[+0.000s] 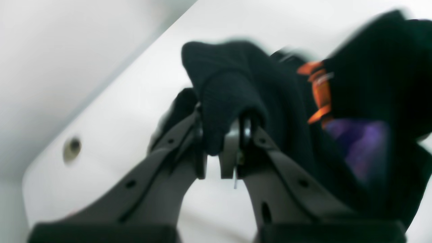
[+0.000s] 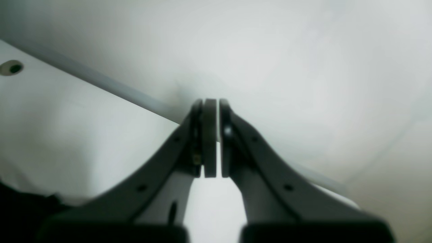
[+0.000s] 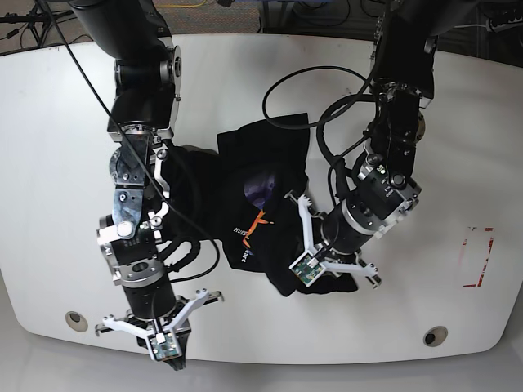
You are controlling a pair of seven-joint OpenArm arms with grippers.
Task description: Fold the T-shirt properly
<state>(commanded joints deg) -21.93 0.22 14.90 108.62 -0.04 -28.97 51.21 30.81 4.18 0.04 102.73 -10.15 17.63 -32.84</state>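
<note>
White table [image 3: 49, 163] bears crumpled T-shirt [image 3: 261, 171], lying diagonally.

Left gripper [image 1: 219, 135] is clamped on black cloth; right gripper [image 2: 212, 138] hangs closed, holding nothing.

A broad white rounded-corner tabletop [image 3: 49, 163] carries a crumpled black cloth T-shirt [image 3: 261, 204] (purple and orange print showing) near its middle — and a red outlined rectangle marking [image 3: 476, 257] lies toward one edge, well apart.
</note>
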